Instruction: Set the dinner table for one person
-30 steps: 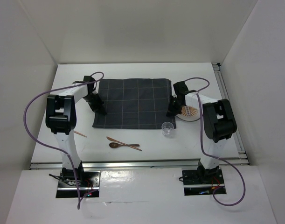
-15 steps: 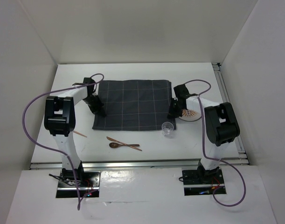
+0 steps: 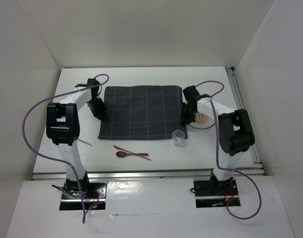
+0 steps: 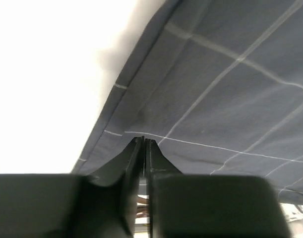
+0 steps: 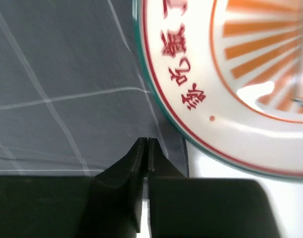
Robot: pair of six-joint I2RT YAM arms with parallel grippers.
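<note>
Two sides of the cloth (image 3: 141,111) lie flat on the white dinner table (image 3: 141,74). My left gripper (image 4: 144,140) is squeezed together at one edge. My right gripper (image 5: 145,140) is too, beside the plate (image 5: 225,134). I can't tell if they pinch cloth. I'd lift both straight up slowly, so nothing wrinkles.

Left arm (image 3: 62,124) and right arm (image 3: 234,131) are showing white links with black joint housings. A purple cable (image 3: 26,121) is trailing along each. Left tool (image 4: 144,141) and right tool (image 5: 144,141) are presenting matte black, tapered fingers.
</note>
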